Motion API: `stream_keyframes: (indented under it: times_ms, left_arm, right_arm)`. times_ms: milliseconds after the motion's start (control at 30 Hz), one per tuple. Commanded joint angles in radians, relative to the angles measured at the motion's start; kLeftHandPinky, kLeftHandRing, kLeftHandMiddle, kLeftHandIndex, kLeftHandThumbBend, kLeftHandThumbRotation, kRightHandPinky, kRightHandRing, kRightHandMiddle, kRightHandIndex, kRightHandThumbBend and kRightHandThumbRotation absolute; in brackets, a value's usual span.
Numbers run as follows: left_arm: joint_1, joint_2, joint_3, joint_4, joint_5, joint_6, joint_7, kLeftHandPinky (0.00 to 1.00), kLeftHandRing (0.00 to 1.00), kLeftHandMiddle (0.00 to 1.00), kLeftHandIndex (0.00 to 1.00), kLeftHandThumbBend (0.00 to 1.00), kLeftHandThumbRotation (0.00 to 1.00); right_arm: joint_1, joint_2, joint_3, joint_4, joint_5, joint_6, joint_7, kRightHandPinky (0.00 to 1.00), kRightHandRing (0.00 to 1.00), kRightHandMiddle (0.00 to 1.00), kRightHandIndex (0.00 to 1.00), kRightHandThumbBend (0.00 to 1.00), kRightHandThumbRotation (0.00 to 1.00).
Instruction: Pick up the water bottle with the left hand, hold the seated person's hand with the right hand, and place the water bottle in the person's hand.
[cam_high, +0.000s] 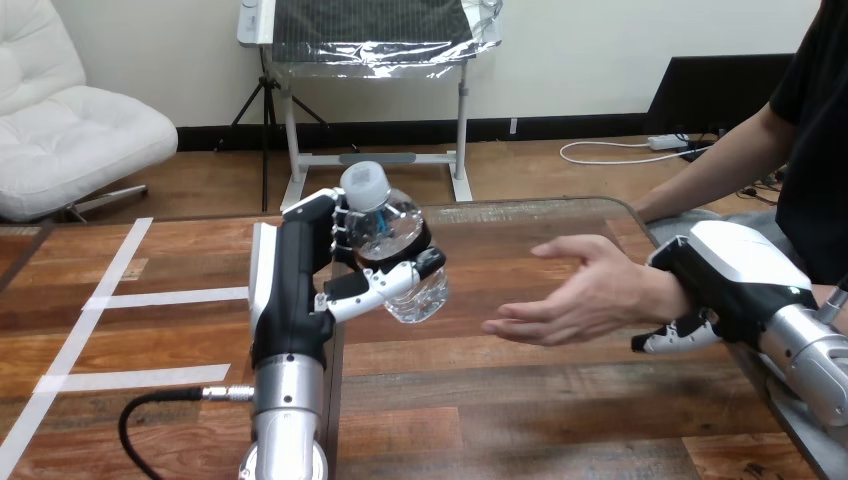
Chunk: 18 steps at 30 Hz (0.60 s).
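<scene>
At the wooden table (520, 410), the robot's left hand (292, 285) grips the water bottle (392, 240) left of centre in the frame, fingers and thumb curled round the clear body; the bottle is tilted, its pale cap (363, 180) leaning toward the upper left, and it appears to be lifted clear of the tabletop. At centre right, the person's hand (580, 292) lies open, palm turned sideways and thumb on top, fingers pointing left toward the bottle; a clear gap of table separates the two. At the right edge, the robot's right hand (738, 272) sits over the person's wrist (660, 292), its white-shelled back on top and its fingers (680, 335) curling underneath, so it appears closed round the wrist rather than merely resting against it. Strips of white tape (165, 297) mark the table at the left of the frame.

Judging from this, the pick-up is done and the steadying hold is in place; the step in hand is the carry across to the waiting palm. The next move would call for the left arm to travel rightward and slightly down, bringing the bottle's base or side into the open palm; the tilt may want correcting first, so the bottle settles rather than rolls; the left fingers should loosen only once the person's hand bears the weight.
</scene>
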Motion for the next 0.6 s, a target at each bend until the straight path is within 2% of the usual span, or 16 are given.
stream_keyframes:
  times_ms: [0,167,367,567]
  left_arm:
    - [-0.093,-0.027,-0.023,-0.070,0.009,-0.005,0.000,0.35,0.38,0.43,0.45,0.72,0.00]
    - [-0.101,-0.029,-0.035,-0.066,0.017,-0.004,0.002,0.35,0.38,0.43,0.45,0.72,0.00]
    - [-0.106,-0.038,-0.050,-0.069,0.011,0.006,-0.006,0.35,0.39,0.43,0.45,0.72,0.00]
    - [-0.111,-0.044,-0.067,-0.066,0.013,0.003,-0.004,0.36,0.39,0.43,0.45,0.72,0.00]
  right_arm:
    - [-0.015,-0.015,-0.035,-0.051,0.000,0.005,-0.022,0.18,0.23,0.31,0.35,0.69,0.00]
    - [-0.014,-0.018,-0.040,-0.056,0.002,-0.011,-0.032,0.19,0.24,0.31,0.35,0.71,0.00]
    - [-0.008,-0.019,-0.043,-0.087,-0.006,0.007,-0.028,0.19,0.24,0.31,0.35,0.72,0.00]
    - [-0.005,-0.019,-0.048,-0.094,-0.002,-0.007,-0.037,0.18,0.23,0.31,0.35,0.71,0.00]
